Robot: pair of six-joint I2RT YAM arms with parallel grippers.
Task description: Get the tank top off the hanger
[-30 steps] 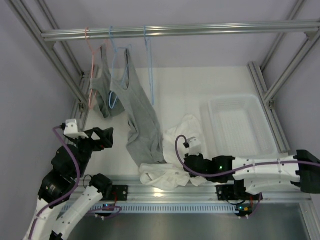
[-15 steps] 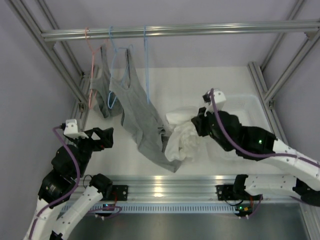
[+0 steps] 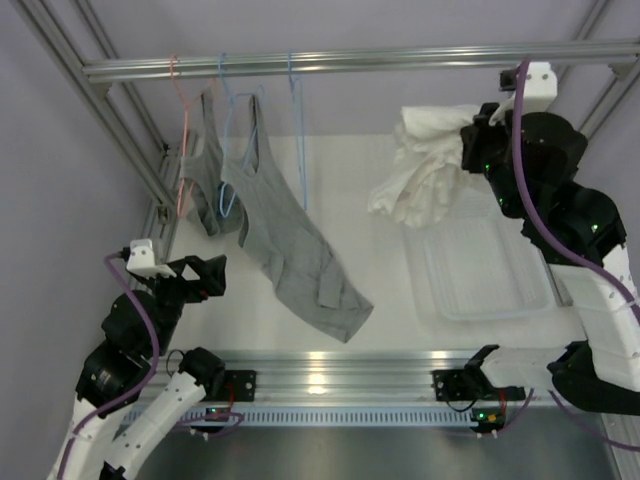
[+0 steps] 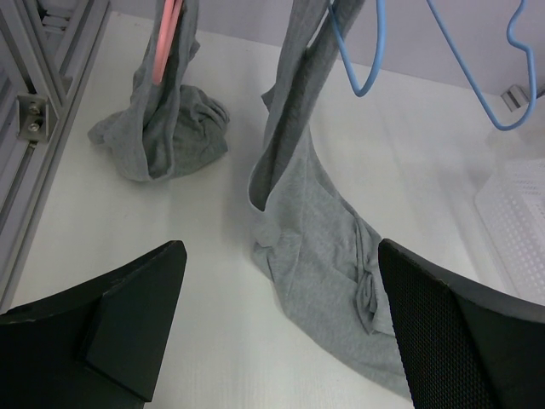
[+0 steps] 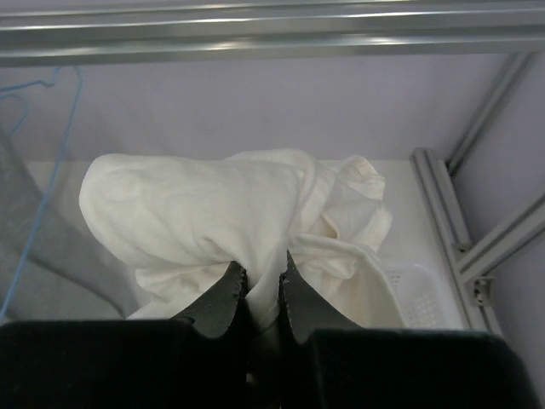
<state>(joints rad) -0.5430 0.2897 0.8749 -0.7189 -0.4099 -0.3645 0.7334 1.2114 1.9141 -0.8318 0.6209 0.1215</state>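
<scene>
Right gripper [image 3: 466, 140] is raised, its jaws nearly closed and pinching a white tank top [image 3: 420, 172]. In the right wrist view the fingertips [image 5: 230, 285] clamp a fold of it, and the white tank top [image 5: 221, 213] bunches just ahead of the right gripper [image 5: 262, 277]. The garment hangs free of any hanger, with the clear bin [image 3: 490, 275] below the gripper. Left gripper [image 3: 205, 275] is well above the table with jaws spread wide, holding nothing. In the left wrist view a grey tank top [image 4: 315, 230] lies just ahead of the left gripper [image 4: 281, 247], its hem on the table and its strap on a blue hanger [image 4: 349, 51]. Farther ahead and to the left, a second grey top [image 4: 162, 136] hangs from a pink hanger [image 4: 166, 43]. An empty blue hanger [image 4: 511, 85] is ahead to the right.
</scene>
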